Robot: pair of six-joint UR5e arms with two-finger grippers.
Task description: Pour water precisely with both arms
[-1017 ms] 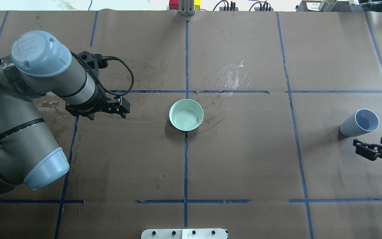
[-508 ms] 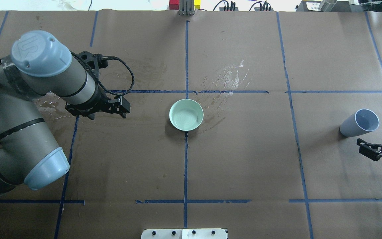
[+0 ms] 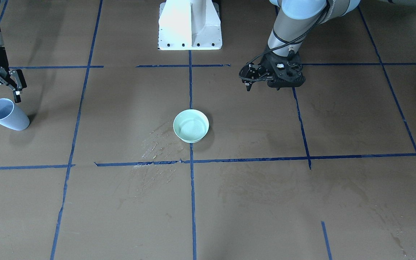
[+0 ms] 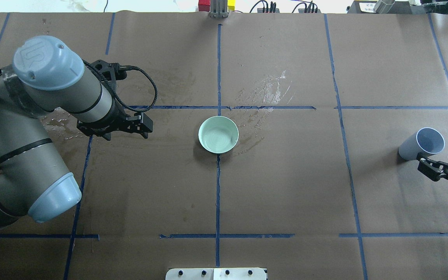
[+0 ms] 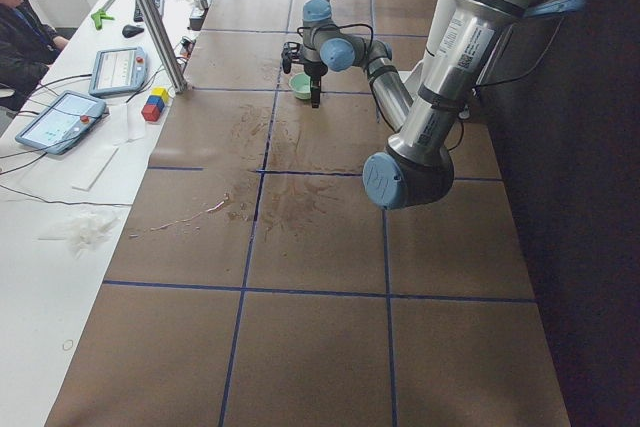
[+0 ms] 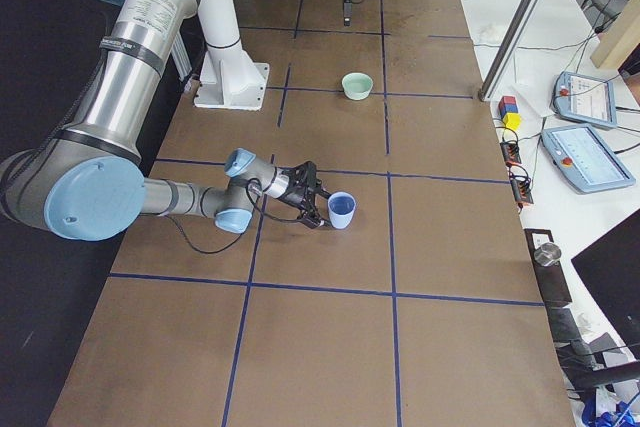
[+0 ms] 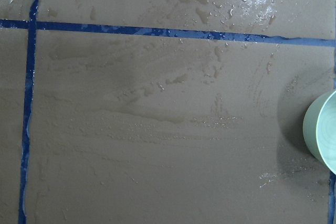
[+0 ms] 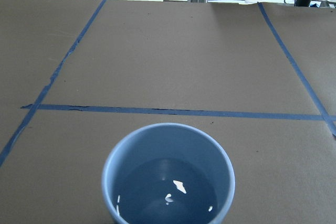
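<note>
**Open right hand at the cup, pour not yet begun**

The right hand [image 3: 0, 94] sits just beside the blue cup [image 3: 13, 121], its fingers spread apart and holding nothing. The side view suggests they are beginning to flank the cup's wall, but I cannot tell whether either one touches it. The cup stands upright on the table [image 4: 286, 186], at the robot's far right. The water [image 8: 168, 182] lies in its bottom as a shallow, clear pool with a few bright glints.

The cup looks like thin, light plastic with a smooth, tapering wall. It would likely flex under a hard squeeze and could slide in the fingers, so a hold across the middle of the wall, below the rim, seems best. A firm but gentle grip is called for, and the water will slosh if the cup is jerked.

Well apart, at the table's centre, stands the pale green bowl [image 4: 208, 146], the probable target. Wet streaks [image 4: 268, 89] shine on the paper just beyond it.

Farther still, the left hand [image 4: 143, 125] hangs over the table beside the bowl. Its fingers are apart.
</note>
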